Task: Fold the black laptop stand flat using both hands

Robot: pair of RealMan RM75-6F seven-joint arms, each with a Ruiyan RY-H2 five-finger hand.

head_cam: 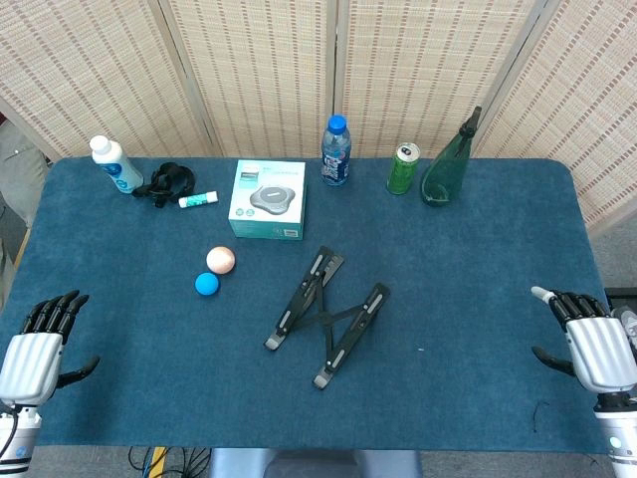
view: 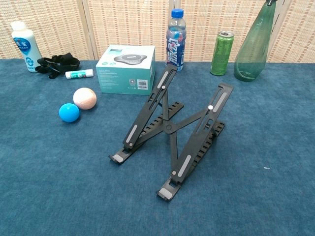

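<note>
We see the stand [head_cam: 326, 317] propped open near the middle of the blue table [head_cam: 468, 269], its two arms raised toward the back and crossed braces between them; the chest view shows it tilted up off the cloth [view: 171, 129]. The left hand [head_cam: 38, 344] hovers above the table's near left corner, fingers spread and holding nothing. The right hand [head_cam: 592, 341] hovers above the near right corner, likewise unclenched and empty. Both are well apart from the stand. Left of the stand we find a pink ball [head_cam: 221, 260] just beside a blue ball [head_cam: 206, 284]. Along the back stand a white bottle [head_cam: 115, 165], a black strap [head_cam: 169, 180], a tube [head_cam: 198, 199], a box [head_cam: 268, 199], a drink bottle [head_cam: 335, 151], a can [head_cam: 403, 168] and a green glass bottle [head_cam: 450, 162].
</note>
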